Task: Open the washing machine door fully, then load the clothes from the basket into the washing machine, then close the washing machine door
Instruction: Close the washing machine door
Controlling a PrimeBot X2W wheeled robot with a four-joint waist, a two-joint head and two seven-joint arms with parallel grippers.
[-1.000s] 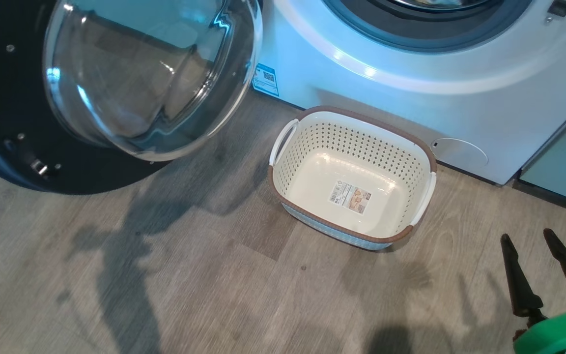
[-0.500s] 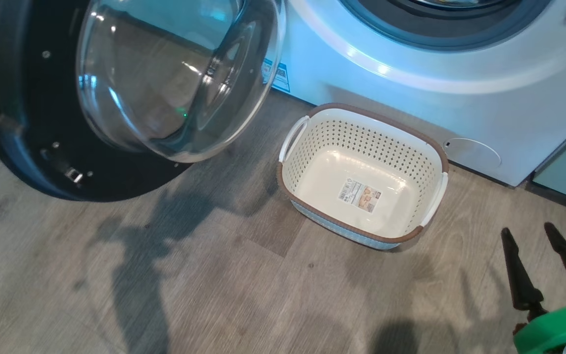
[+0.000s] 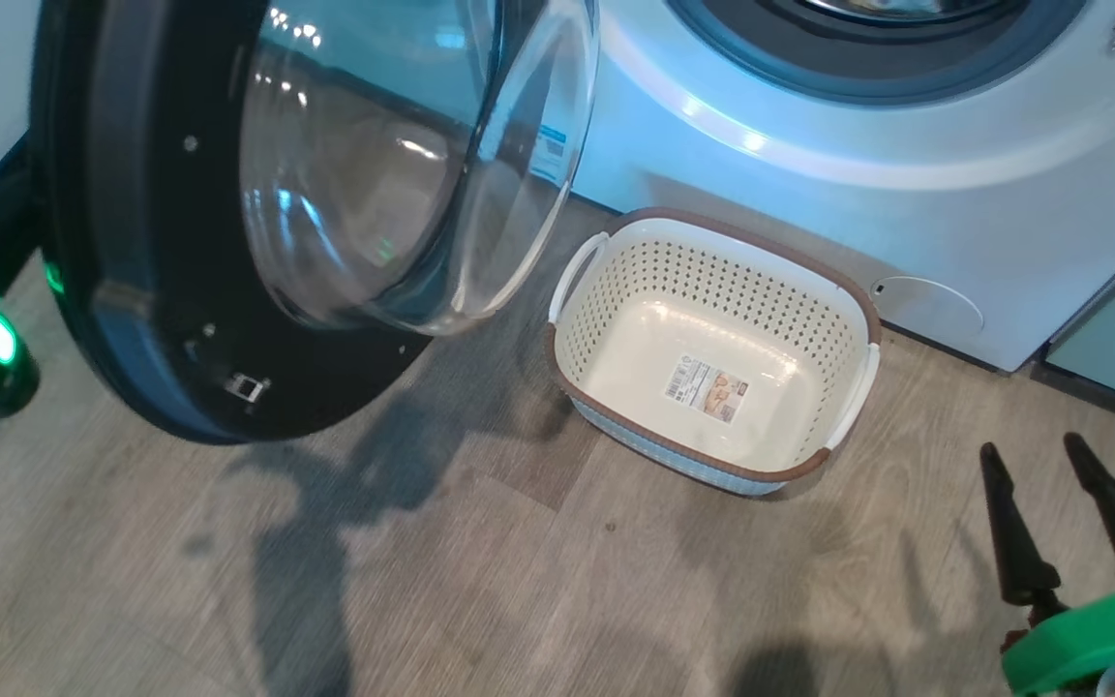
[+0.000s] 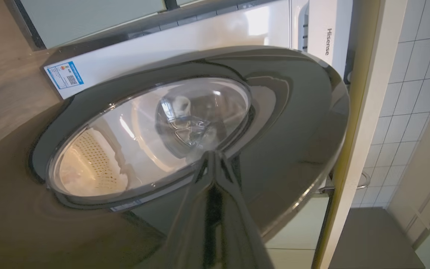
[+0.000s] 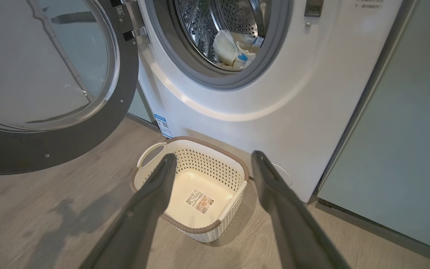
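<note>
Washing machine door (image 3: pixel 151 290) stands swung open, left of the washing machine (image 5: pixel 237 123). Pale yellow clothes (image 5: pixel 233 48) lie in its drum (image 5: pixel 203 22). On the wood floor (image 3: pixel 422 581) just before it sits the basket (image 3: pixel 703 455). The left pincer (image 4: pixel 215 160) is closed, tips at the door's black rim; the right pincer (image 3: pixel 1032 447) hangs open near the basket.

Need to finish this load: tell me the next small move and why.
Probably push the door toward the washer with the left claw. The basket is empty, the clothes lie in the drum, and the door stands open. The shut claw points at the door's outer face, though contact is hard to tell.
</note>
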